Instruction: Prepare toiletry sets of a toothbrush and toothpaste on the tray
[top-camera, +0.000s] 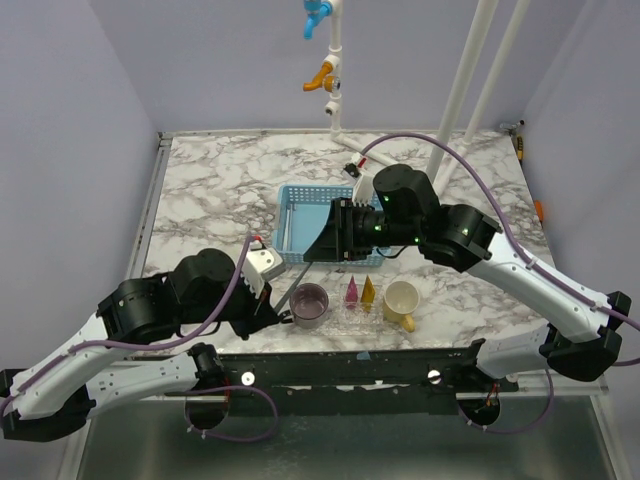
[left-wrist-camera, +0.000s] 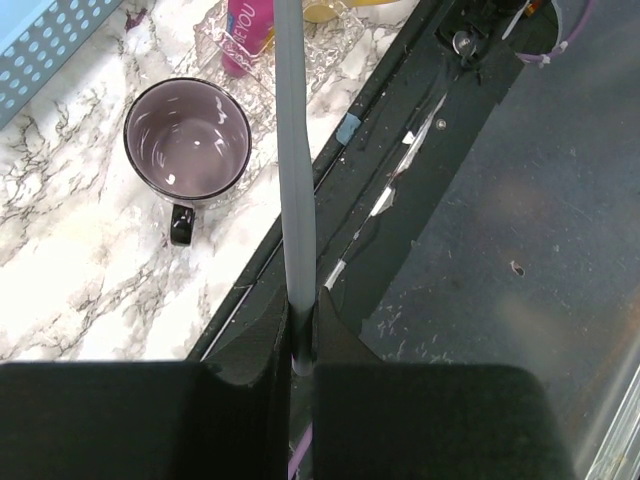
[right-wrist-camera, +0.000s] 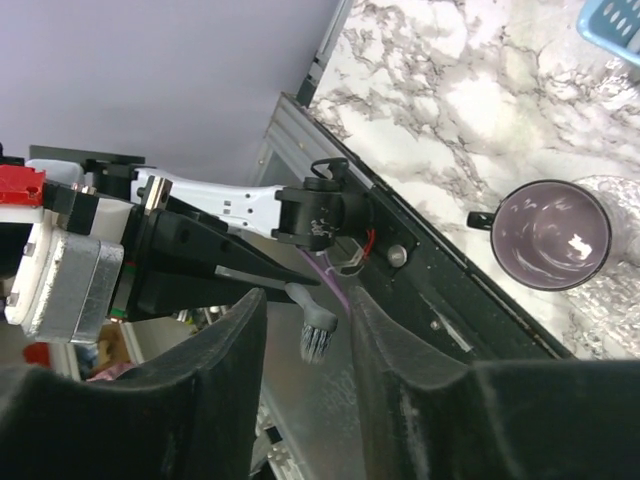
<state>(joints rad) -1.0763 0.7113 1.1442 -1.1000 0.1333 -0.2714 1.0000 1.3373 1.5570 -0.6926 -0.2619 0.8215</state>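
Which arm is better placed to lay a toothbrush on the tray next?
Left. The left gripper is already shut on the grey toothbrush, next to the purple mug by the tray. The right gripper is open and holds nothing.

The table (top-camera: 220, 190) looks like white and grey marble, smooth and a little shiny. The purple mug (left-wrist-camera: 187, 140) is glossy, with bright spots of light inside. The tray (left-wrist-camera: 335, 50) is clear, bumpy plastic that glints. The pink tube (left-wrist-camera: 245, 30) is shiny plastic. The basket (top-camera: 300, 215) is light-blue plastic mesh. The toothbrush (left-wrist-camera: 296, 180) has a smooth, dull grey handle. The fingers (left-wrist-camera: 255, 345) of my left gripper (left-wrist-camera: 300, 325) are black and matt. The black strip (left-wrist-camera: 430, 180) along the table edge looks dull and scratched.
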